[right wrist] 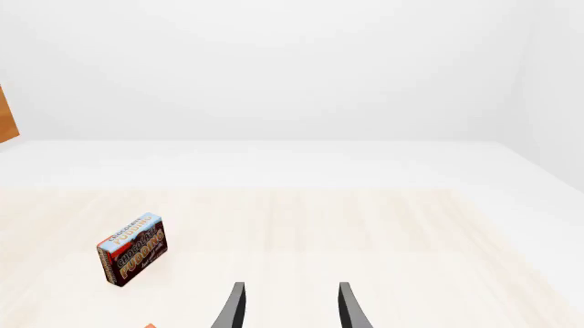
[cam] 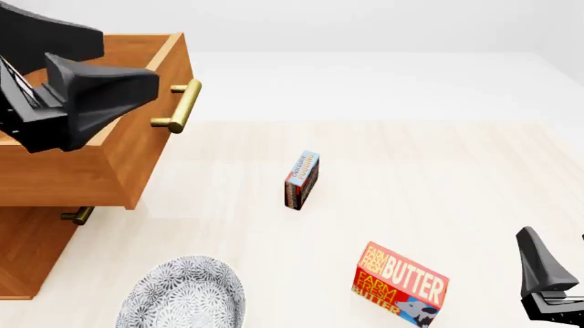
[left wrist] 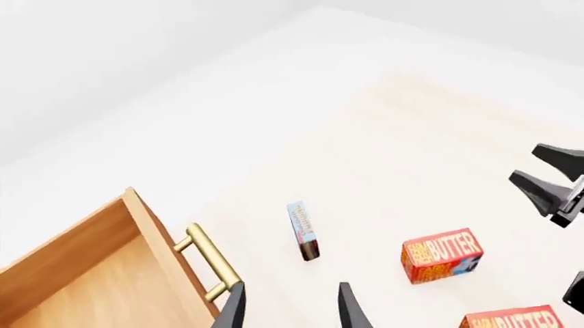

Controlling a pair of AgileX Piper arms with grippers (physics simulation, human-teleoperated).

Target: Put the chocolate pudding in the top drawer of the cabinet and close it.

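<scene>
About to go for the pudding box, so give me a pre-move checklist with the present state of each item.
1. top drawer pulled out of the cabinet: ok, open, interior looks bare in the left wrist view.
2. chocolate pudding reachable: ok, standing on edge on the table, apart from everything.
3. right end effector open and empty: ok, fingers spread, nothing between them.
4. left end effector free: ok, open, holding nothing, beside the drawer handle.
5. Path clear: ok, butter box and patterned bowl sit nearer the camera than the pudding.
6. Right end effector aligned with pudding: not ok, the box sits off to one side.
</scene>
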